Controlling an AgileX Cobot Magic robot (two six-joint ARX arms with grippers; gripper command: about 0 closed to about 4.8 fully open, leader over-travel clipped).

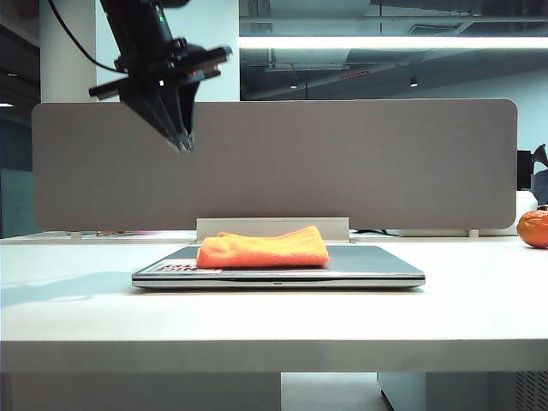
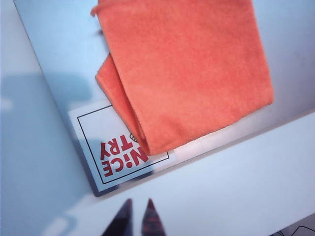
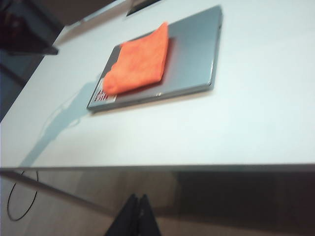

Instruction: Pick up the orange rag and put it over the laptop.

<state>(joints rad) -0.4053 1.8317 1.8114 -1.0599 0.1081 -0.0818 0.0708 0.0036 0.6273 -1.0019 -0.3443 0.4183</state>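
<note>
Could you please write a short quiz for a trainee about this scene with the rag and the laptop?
1. True or false: the orange rag lies on the closed laptop.
2. Where is the left gripper? A) gripping the rag B) raised above the table, empty
3. What does the rag partly cover besides the lid?

Key:
1. True.
2. B. The right gripper waits higher than the table top, shut.
3. The white sticker.

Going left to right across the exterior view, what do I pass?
Left pincer raised high above the table, pointing down → white sticker on the lid's corner → orange rag on the closed laptop → orange ball at the far right edge.
</note>
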